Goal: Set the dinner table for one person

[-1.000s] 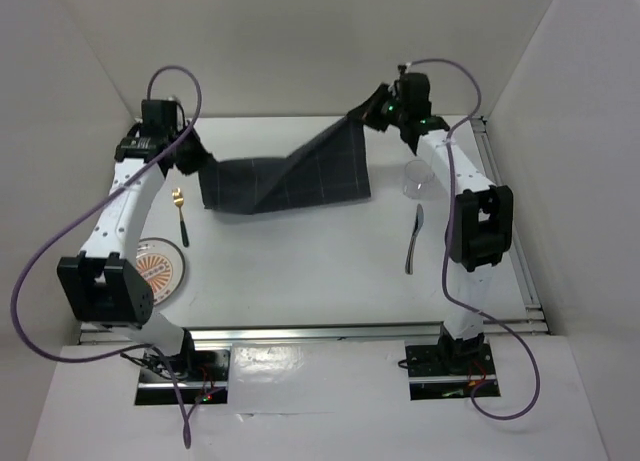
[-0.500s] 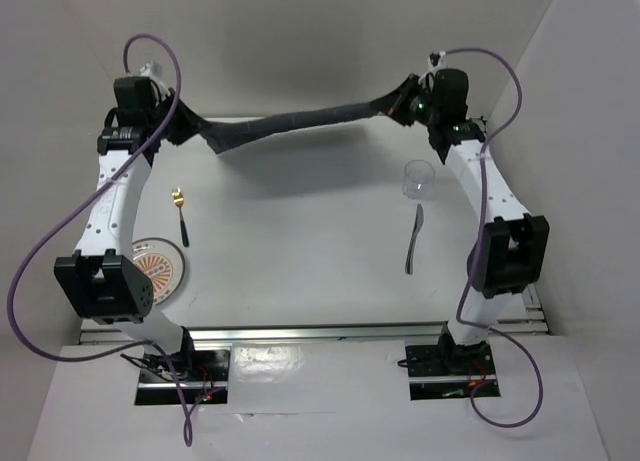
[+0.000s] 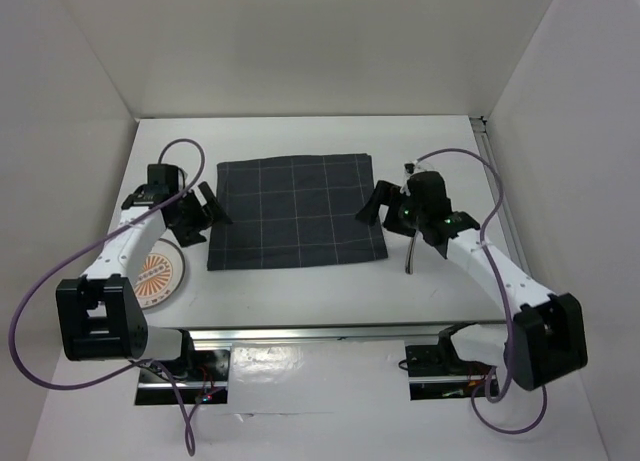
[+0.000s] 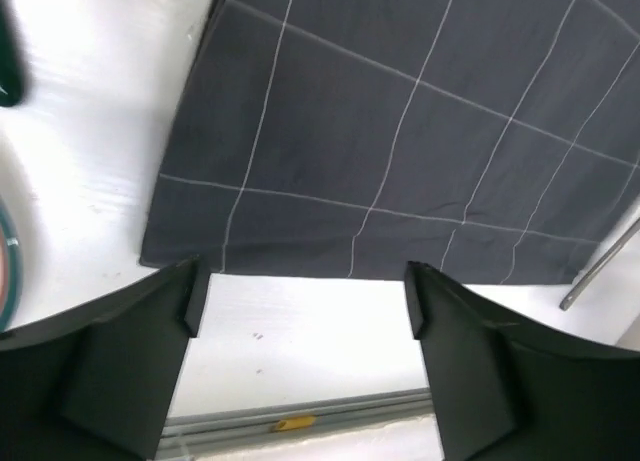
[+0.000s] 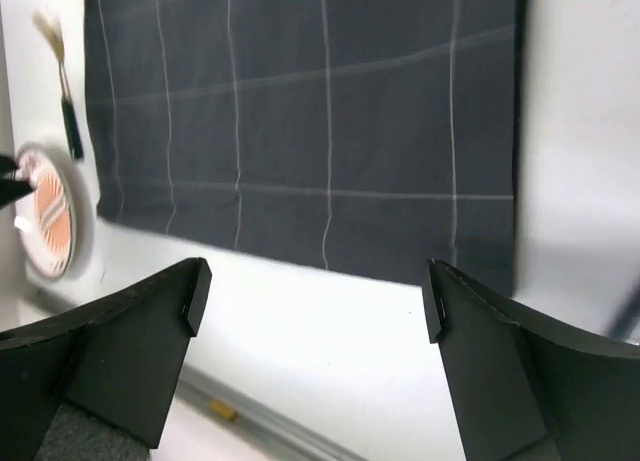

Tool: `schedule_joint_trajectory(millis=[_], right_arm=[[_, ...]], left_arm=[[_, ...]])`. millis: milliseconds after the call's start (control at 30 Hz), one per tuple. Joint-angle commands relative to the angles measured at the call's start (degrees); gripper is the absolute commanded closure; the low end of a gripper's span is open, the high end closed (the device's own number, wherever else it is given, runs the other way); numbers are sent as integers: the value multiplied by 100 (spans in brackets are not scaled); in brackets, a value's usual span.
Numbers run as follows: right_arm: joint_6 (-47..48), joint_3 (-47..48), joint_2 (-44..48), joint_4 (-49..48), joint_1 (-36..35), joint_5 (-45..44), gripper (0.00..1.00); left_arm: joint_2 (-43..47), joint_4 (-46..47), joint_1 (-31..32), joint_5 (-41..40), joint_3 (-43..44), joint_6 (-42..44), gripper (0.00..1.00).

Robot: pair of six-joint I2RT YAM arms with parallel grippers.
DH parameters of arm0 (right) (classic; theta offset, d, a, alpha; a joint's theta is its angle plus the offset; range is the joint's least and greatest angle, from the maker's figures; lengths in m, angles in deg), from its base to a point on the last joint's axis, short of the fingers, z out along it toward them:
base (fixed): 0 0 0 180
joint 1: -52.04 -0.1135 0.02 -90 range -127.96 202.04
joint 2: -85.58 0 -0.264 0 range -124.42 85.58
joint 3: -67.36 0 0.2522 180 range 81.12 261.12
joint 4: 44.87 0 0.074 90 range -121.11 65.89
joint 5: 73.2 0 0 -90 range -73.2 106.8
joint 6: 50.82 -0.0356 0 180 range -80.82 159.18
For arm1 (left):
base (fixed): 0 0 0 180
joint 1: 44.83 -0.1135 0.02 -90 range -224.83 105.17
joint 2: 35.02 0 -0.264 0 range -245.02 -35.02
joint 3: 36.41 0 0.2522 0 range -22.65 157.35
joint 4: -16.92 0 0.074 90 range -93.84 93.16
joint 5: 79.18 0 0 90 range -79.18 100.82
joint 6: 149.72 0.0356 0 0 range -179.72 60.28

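Note:
The dark grid-lined mat (image 3: 296, 212) lies spread flat on the white dinner table (image 3: 300, 293). My left gripper (image 3: 203, 217) hovers at the mat's left edge, open and empty; in the left wrist view the left gripper (image 4: 305, 286) frames bare table just off the mat (image 4: 400, 131). My right gripper (image 3: 379, 203) is at the mat's right edge, also open and empty; the right wrist view shows the right gripper (image 5: 316, 286) over bare table beside the mat (image 5: 300, 111).
An orange-patterned plate (image 3: 157, 273) sits near left, partly under my left arm. A knife (image 3: 409, 257) pokes out from under my right arm. A gold fork (image 5: 62, 76) with a dark handle lies left of the mat. Metal rail (image 3: 320, 331) edges the near side.
The mat went from hanging stretched in the air between both grippers to lying flat on the table. Both arms came down and toward the near side, and both grippers opened and let go.

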Motion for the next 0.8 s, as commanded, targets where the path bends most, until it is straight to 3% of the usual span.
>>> schedule_joint_trajectory(millis=[0,67,133,200,233,267,333,367,633,767], right_arm=[[81,127,721,341,-13,-1413,0],[221,442,722,280,48,-1546,0],[335,967,372,279,49,-1477,7],[335,1391,-67,611,-100,-1415,19],[335,1802,-574,761,-301,-1363,50],[396,1971,-823,902,-416,-1414,64],[336,2349,-1498,1315,-601,-1546,98],[335,2351,-1685,1368,-654,-1495,100],[265,2079,-2582,1247,-707,-1134,100],[335,1868,-2854,1132,-655,-1195,100]], left_arm=[[274,-477,-34,-358,796,434,0],[274,-557,-34,-517,1077,566,0],[212,-619,-34,-421,1324,689,0],[-77,-531,-34,-245,1325,690,13],[-199,-478,27,-114,1386,690,28],[-331,-478,27,88,1386,611,62],[-744,-478,185,151,1308,505,96],[-876,-478,185,99,1307,505,100],[-1360,-162,290,-112,350,382,100],[-1720,5,343,-174,288,382,100]])
